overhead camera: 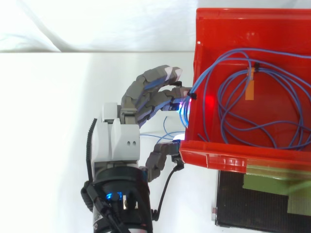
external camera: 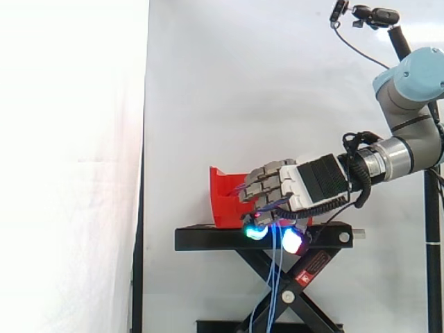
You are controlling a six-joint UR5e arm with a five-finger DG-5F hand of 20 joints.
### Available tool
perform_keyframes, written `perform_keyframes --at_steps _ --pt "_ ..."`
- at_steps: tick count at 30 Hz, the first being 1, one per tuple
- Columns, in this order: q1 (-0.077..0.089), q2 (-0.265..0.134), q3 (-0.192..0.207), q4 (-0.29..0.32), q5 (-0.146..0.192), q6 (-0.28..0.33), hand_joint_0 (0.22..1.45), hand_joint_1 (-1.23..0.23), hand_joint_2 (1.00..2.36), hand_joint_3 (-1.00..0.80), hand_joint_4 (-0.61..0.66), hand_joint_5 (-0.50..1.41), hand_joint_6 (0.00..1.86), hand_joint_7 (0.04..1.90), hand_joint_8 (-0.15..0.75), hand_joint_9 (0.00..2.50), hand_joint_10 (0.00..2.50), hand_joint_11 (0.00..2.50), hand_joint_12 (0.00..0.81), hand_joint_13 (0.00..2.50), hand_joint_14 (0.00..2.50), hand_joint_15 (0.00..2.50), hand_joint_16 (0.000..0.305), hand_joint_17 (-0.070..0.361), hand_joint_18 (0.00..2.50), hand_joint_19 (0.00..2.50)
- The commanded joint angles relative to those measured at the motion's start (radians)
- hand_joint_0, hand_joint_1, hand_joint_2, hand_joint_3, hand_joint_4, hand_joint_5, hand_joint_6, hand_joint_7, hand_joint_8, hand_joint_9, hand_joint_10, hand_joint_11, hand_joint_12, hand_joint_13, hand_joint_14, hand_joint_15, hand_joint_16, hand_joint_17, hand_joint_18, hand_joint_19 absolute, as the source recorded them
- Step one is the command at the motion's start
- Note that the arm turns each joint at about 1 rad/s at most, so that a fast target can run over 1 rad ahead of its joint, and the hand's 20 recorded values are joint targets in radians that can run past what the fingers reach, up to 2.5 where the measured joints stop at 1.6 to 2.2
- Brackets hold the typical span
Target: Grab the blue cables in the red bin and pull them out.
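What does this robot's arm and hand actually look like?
The arm is a silver tube with pale blue rounded joint caps. Its hand has a white palm, a black ribbed panel, grey segmented fingers and fingertips glowing cyan and white.

The red bin (overhead camera: 214, 156) just beyond the fingers (overhead camera: 150, 90) is smooth, glossy plastic. The blue cables (external camera: 275, 270) running between the fingers have smooth sheaths. The hand (overhead camera: 119, 141) has matt grey segments and a white plastic shell. Below the fingers, the black stand (external camera: 208, 239) looks like matt painted metal.
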Motion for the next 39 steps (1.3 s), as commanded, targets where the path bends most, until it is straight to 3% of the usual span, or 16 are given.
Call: perform_keyframes --at_steps 1,39 --pt "0.0 0.001 0.001 -0.001 0.0 0.001 0.73 -0.83 1.0 -1.0 0.22 1.04 0.0 0.83 0.255 1.0 0.02 0.47 0.307 0.79 0.02 0.43 0.04 0.091 0.61 0.57" --pt "0.006 0.0 -0.001 -0.021 -0.003 -0.002 0.76 -0.84 1.0 -1.0 0.19 1.05 0.01 0.85 0.245 1.03 0.02 0.5 0.302 0.82 0.02 0.45 0.039 0.087 0.61 0.58"
